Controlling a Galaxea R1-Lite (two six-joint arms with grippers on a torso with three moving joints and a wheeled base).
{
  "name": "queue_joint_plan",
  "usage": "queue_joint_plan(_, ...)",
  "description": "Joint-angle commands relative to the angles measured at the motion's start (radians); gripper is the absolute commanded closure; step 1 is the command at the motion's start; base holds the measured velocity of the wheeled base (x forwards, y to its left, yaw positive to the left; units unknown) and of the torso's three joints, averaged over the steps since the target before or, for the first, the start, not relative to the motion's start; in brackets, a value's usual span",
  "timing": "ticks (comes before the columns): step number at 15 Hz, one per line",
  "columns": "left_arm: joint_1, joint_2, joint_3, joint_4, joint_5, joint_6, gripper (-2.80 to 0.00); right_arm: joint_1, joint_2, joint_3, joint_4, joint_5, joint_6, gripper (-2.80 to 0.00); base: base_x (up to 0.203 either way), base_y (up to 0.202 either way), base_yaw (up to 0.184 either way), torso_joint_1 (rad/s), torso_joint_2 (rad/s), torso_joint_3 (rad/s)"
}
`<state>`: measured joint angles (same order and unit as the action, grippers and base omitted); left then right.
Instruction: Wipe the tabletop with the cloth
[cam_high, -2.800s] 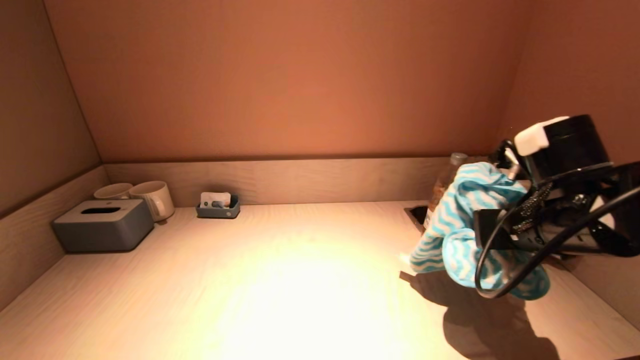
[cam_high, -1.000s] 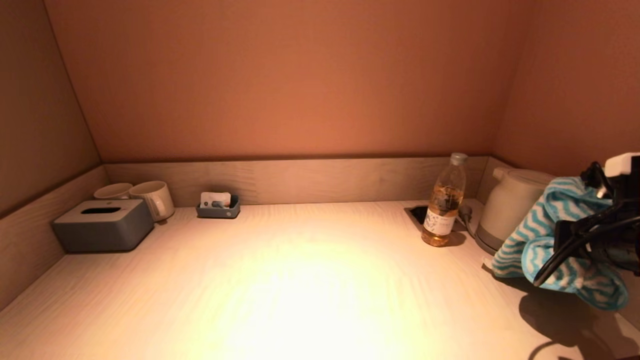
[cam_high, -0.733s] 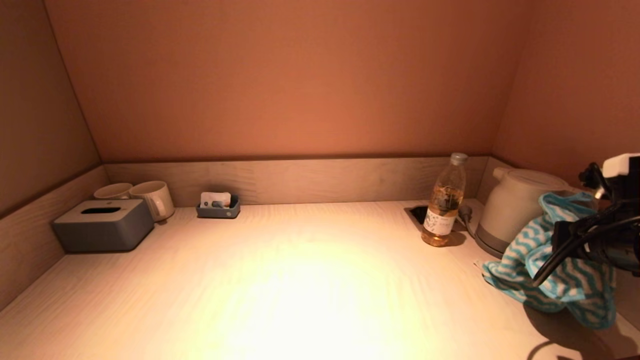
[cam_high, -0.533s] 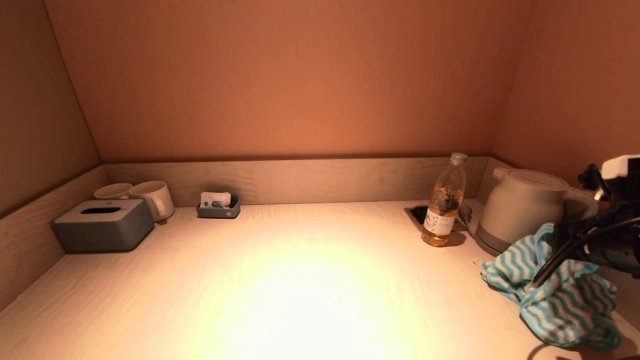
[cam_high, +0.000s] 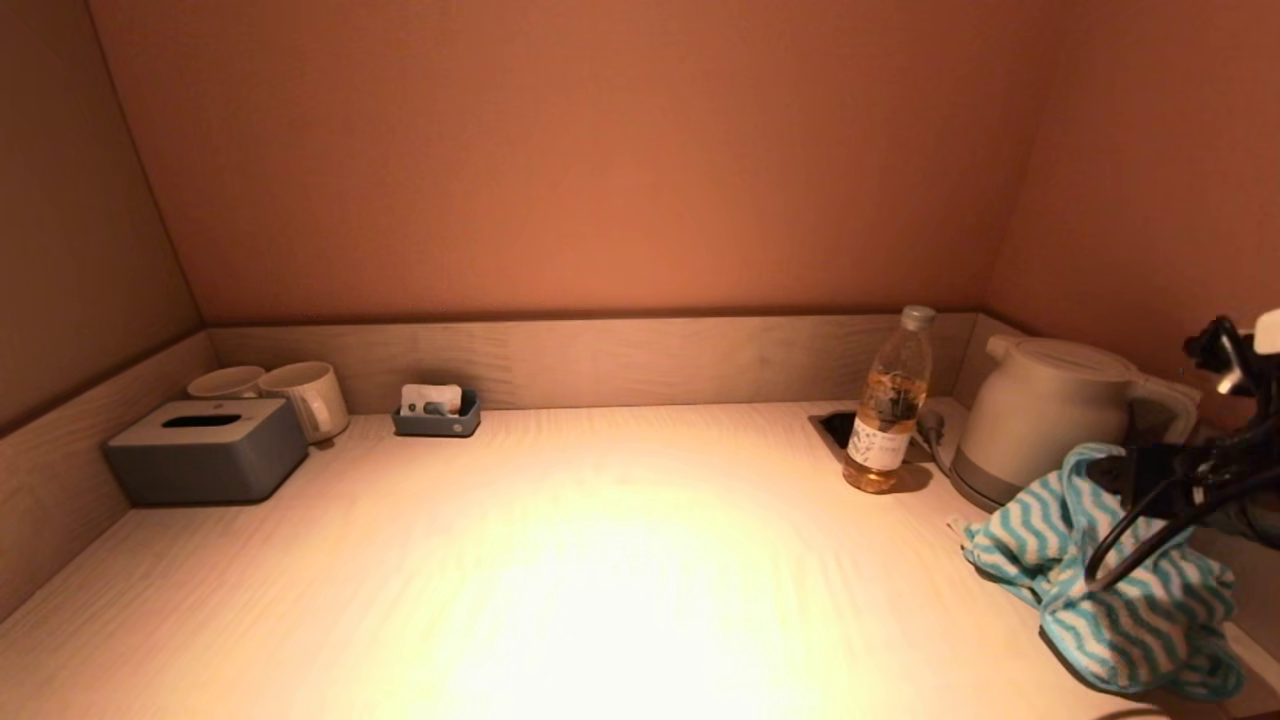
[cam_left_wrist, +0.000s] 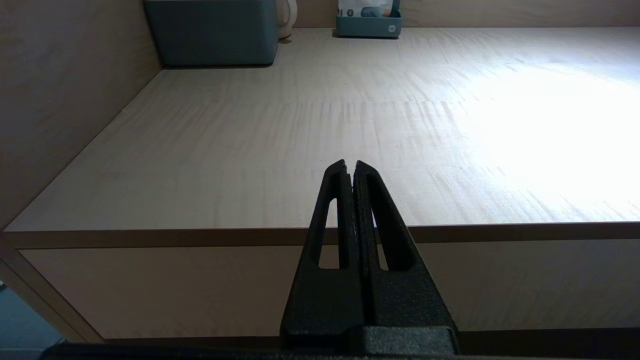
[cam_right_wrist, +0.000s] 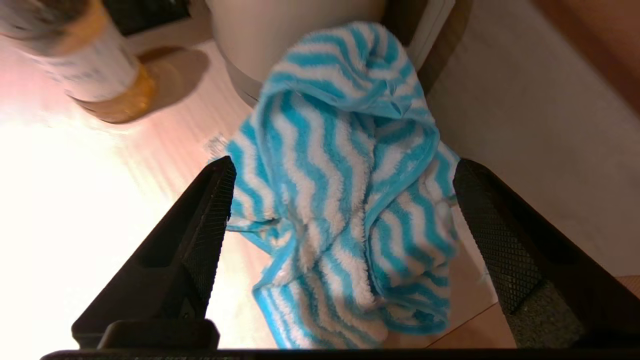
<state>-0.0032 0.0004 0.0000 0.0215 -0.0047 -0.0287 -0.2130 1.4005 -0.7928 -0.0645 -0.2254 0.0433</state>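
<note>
The left gripper (cam_left_wrist: 350, 167) waits by the near table edge, its jaws pressed together on nothing. The right gripper (cam_right_wrist: 345, 172) has jaws spread wide, holding nothing. The cloth (cam_high: 1100, 570) sits bunched on the tabletop (cam_high: 600, 560) beside the kettle (cam_high: 1040, 420). Wiping looks finished.

The cloth (cam_right_wrist: 345, 200) is fluffy striped terry; the tabletop (cam_high: 600, 560) is pale matt wood grain; the bottle (cam_high: 888, 405) is clear glossy plastic.
</note>
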Motion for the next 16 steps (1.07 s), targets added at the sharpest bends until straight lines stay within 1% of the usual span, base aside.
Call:
queue_joint_plan(1, 0.000, 0.000, 0.000, 0.000, 0.000, 0.000, 0.00, 0.001, -0.080, -0.001, -0.001, 0.065, -0.007, -2.80, 0.000, 0.000, 0.000, 0.000, 0.00, 0.000)
queue_joint_plan(2, 0.000, 0.000, 0.000, 0.000, 0.000, 0.000, 0.00, 0.001, -0.121, 0.000, -0.001, 0.108, -0.019, -2.80, 0.000, 0.000, 0.000, 0.000, 0.00, 0.000)
queue_joint_plan(3, 0.000, 0.000, 0.000, 0.000, 0.000, 0.000, 0.00, 0.001, -0.156, 0.001, -0.001, 0.146, -0.028, 0.00, 0.000, 0.000, 0.000, 0.000, 0.00, 0.000)
queue_joint_plan(4, 0.000, 0.000, 0.000, 0.000, 0.000, 0.000, 0.00, 0.001, -0.172, 0.001, -0.002, 0.166, -0.034, 0.00, 0.000, 0.000, 0.000, 0.000, 0.00, 0.000)
queue_joint_plan(6, 0.000, 0.000, 0.000, 0.000, 0.000, 0.000, 0.00, 0.001, -0.216, -0.003, -0.003, 0.171, -0.040, 0.00, 0.000, 0.000, 0.000, 0.000, 0.00, 0.000)
queue_joint_plan(10, 0.000, 0.000, 0.000, 0.000, 0.000, 0.000, 0.00, 0.001, -0.288, 0.014, -0.001, 0.236, -0.040, 0.00, 0.000, 0.000, 0.000, 0.000, 0.00, 0.000)
queue_joint_plan(13, 0.000, 0.000, 0.000, 0.000, 0.000, 0.000, 0.00, 0.002, -0.437, 0.073, -0.001, 0.257, -0.041, 0.00, 0.000, 0.000, 0.000, 0.000, 0.00, 0.000)
queue_joint_plan(16, 0.000, 0.000, 0.000, 0.000, 0.000, 0.000, 0.00, 0.001, -0.550, 0.096, 0.013, 0.297, -0.044, 0.00, 0.000, 0.000, 0.000, 0.000, 0.00, 0.000)
